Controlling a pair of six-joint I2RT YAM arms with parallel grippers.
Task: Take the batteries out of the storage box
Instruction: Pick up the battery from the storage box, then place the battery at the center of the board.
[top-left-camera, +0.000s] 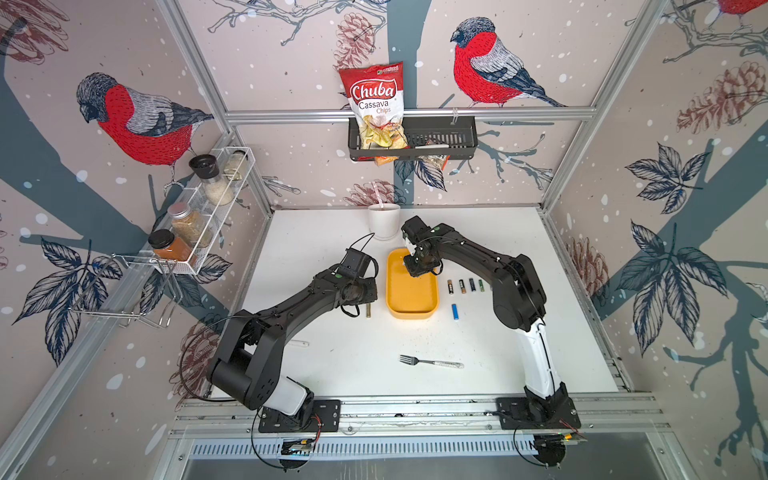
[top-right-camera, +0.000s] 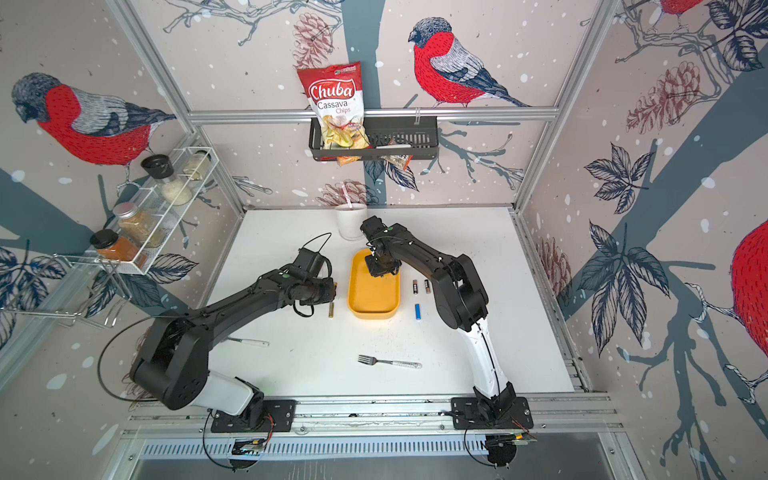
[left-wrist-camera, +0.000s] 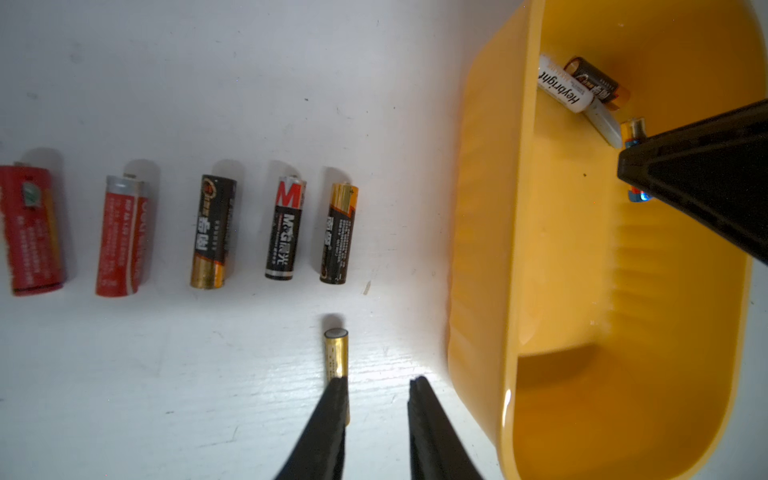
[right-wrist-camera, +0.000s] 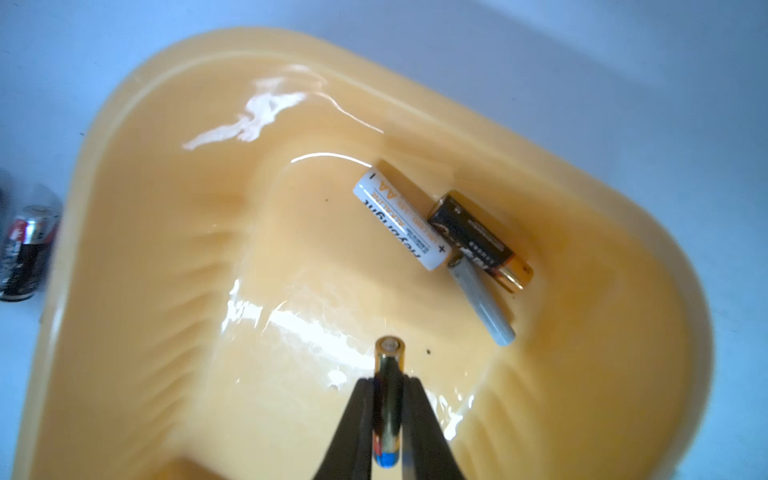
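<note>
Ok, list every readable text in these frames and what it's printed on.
"Chuba Cassava Chips": chips bag.
"Heybright", "AA": white battery in the storage box.
"M", "M&G": black-and-red battery outside it.
Unreadable, blurred or too small: gold-and-blue battery in the right end effector, and print on the other batteries.

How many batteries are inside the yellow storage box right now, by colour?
White battery: 1
Black-and-gold battery: 1
Pale grey battery: 1
Gold-and-blue battery, gripped by the right gripper: 1
Total: 4
</note>
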